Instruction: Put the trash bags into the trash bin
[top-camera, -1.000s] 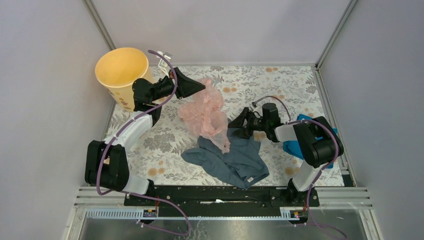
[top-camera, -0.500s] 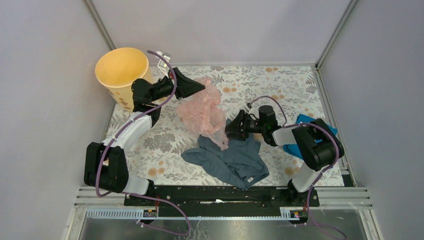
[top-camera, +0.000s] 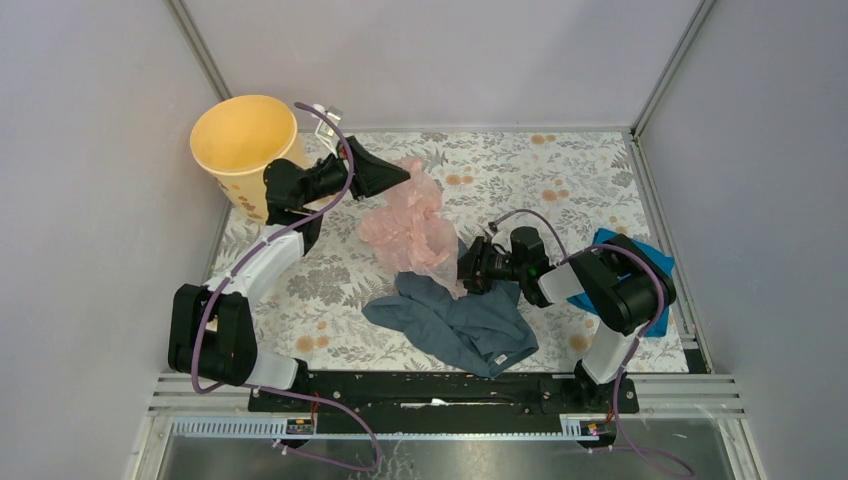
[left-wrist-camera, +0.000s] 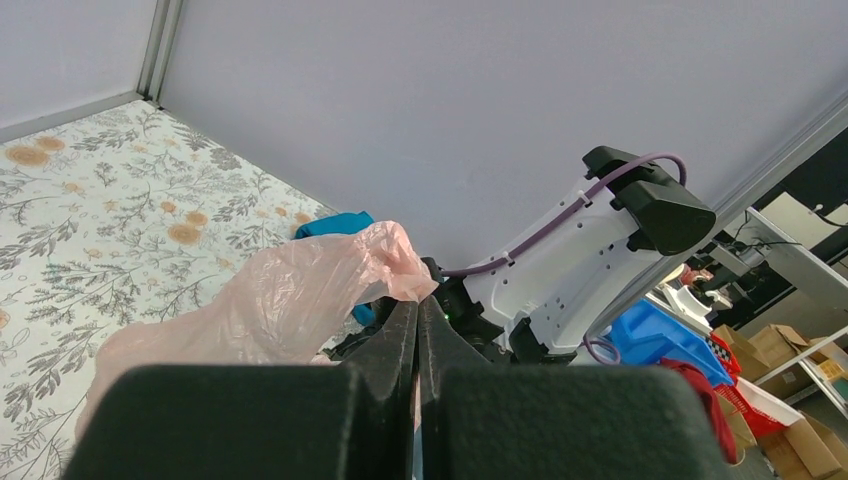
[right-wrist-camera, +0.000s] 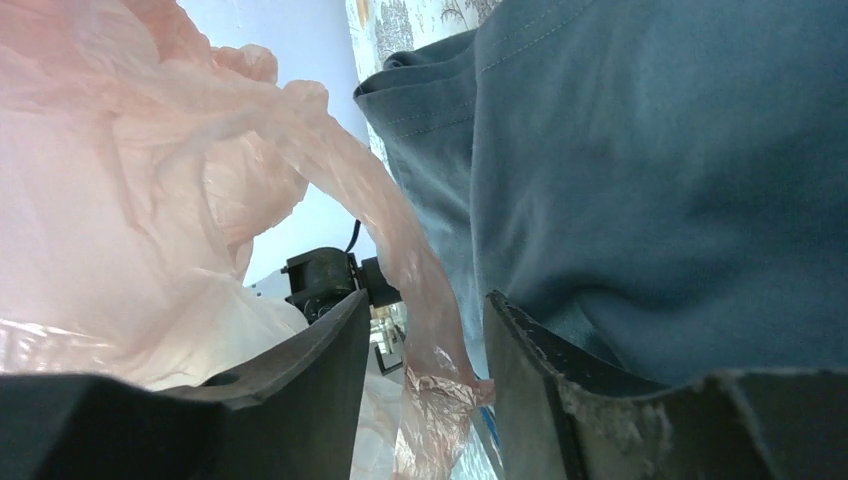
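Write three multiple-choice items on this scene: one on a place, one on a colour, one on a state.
1. Where does the trash bin stand on the table?
A. far left corner
B. far right corner
C. between the arm bases

2. What colour is the crumpled garment lying by the trash bag?
A. red
B. white
C. grey-blue

3. The left gripper is:
A. open and empty
B. shut on the trash bag
C. out of view

Key:
1 A: the top external view shows it at the far left corner.
2 C: the cloth is grey-blue in the top external and right wrist views.
3 B: the left wrist view shows its jaws pressed together on the pink film.
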